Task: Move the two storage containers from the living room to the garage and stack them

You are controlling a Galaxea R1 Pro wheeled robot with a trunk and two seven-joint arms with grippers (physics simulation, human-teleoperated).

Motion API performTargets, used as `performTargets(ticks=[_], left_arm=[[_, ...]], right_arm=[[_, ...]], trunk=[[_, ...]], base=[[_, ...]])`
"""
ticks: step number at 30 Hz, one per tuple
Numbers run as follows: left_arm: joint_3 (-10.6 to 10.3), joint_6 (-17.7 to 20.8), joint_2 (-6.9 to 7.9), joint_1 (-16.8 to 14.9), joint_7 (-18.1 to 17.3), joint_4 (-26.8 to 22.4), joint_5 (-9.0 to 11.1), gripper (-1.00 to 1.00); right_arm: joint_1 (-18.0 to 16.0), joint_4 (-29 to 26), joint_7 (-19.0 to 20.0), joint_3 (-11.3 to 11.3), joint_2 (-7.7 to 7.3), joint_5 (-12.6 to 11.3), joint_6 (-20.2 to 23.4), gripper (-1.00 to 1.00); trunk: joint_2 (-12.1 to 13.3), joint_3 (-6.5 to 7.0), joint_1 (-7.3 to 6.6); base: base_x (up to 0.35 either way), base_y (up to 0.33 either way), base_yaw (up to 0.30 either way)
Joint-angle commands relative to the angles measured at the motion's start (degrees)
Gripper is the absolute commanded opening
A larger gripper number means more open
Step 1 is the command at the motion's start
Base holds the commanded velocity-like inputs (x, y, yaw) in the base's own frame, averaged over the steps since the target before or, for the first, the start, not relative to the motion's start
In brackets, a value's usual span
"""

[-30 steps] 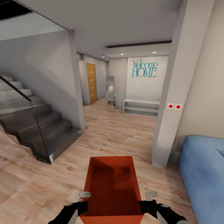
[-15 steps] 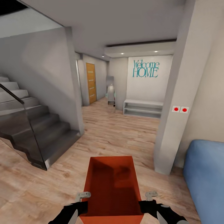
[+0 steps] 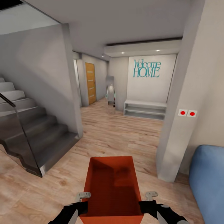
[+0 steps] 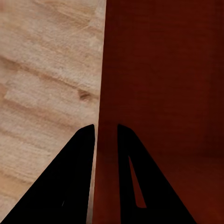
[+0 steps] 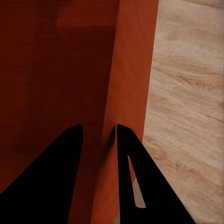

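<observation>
The robot holds one storage container (image 3: 112, 186) out in front of it, up in the air above the light wood floor (image 3: 124, 137). The box is orange-red, has no lid, and its open top faces up. The left pincer (image 3: 81, 202) grips the box's left wall near the end closest to the robot, and the right pincer (image 3: 146, 202) grips the right wall at the same end. In the left wrist view the left pincer (image 4: 105, 133) has one dark finger outside the wall and one inside, pressed on the thin wall — it is clamped on the box. In the right wrist view the right pincer (image 5: 99, 133) does the same thing on its own wall, one finger in, one finger out. The storage container (image 4: 163, 84) looks dark red on the inside, and its wall (image 5: 133, 79) stands straight up. Past the far end of the box, away from both pincers, there is a hall. Off to the left pincer's side are grey stairs (image 3: 34, 130) with a glass rail. Off to the right pincer's side is a pale pillar (image 3: 180, 109) with two red buttons (image 3: 187, 113), and beside it the edge of a blue sofa (image 3: 208, 180). Far ahead a white wall says "Welcome HOME" (image 3: 147, 68) in teal letters, with a low white shelf (image 3: 144, 109) under it — and an orange door (image 3: 91, 82) is farther left.
</observation>
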Motion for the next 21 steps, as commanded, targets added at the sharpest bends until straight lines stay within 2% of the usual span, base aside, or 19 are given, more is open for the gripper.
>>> performTargets(ticks=[1,21], left_arm=[[-0.18,0.43,1.76,0.01,1.24,0.09,-1.21,-1.00],[-0.18,0.43,1.76,0.01,1.24,0.07,-1.18,-1.00]], right_arm=[[-0.07,-1.09,0.16,0.75,-0.03,0.03,-1.07,-1.00],[-0.07,-1.09,0.16,0.75,-0.03,0.03,-1.07,-1.00]], trunk=[[-0.09,-0.11,0.05],[-0.09,-0.11,0.05]], base=[[0.325,0.000,0.000],[0.325,0.000,0.000]])
